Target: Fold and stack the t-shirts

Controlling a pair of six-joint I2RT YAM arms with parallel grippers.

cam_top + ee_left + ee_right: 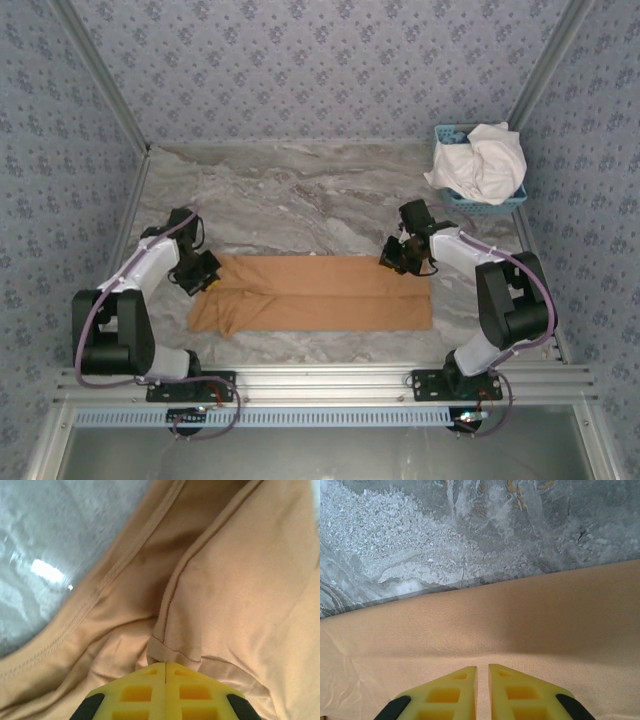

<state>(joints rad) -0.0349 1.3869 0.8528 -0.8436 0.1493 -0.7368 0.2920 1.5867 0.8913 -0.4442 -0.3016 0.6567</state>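
matt tan cloth t-shirt (pixel 330 300), glossy marbled table (pixel 300 195) (stone look)

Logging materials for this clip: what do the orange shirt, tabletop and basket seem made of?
Orange shirt: matte knit cloth, probably cotton jersey; soft folds, stitched hem. Tabletop: glossy grey marble or marble-print laminate, cannot tell which; veining, glare spot. Basket: light-blue, likely plastic, judging by its thin slotted-looking walls.

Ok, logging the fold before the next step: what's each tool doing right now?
Left tool: closed, pinching a fold of the tan-orange t-shirt.
Right tool: slim gap showing, over the same shirt; part open, not gripping.
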